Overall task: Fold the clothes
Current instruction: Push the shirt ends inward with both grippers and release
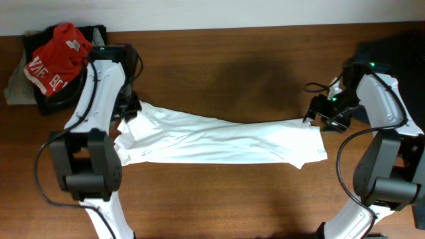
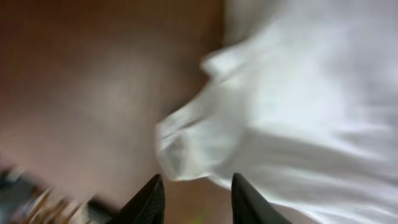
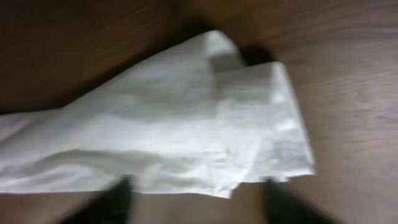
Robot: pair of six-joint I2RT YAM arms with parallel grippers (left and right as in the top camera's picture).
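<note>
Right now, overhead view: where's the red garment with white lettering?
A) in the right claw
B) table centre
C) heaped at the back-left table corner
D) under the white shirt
C: the red garment lies bunched at the back-left, behind the left arm and apart from the white shirt.
</note>
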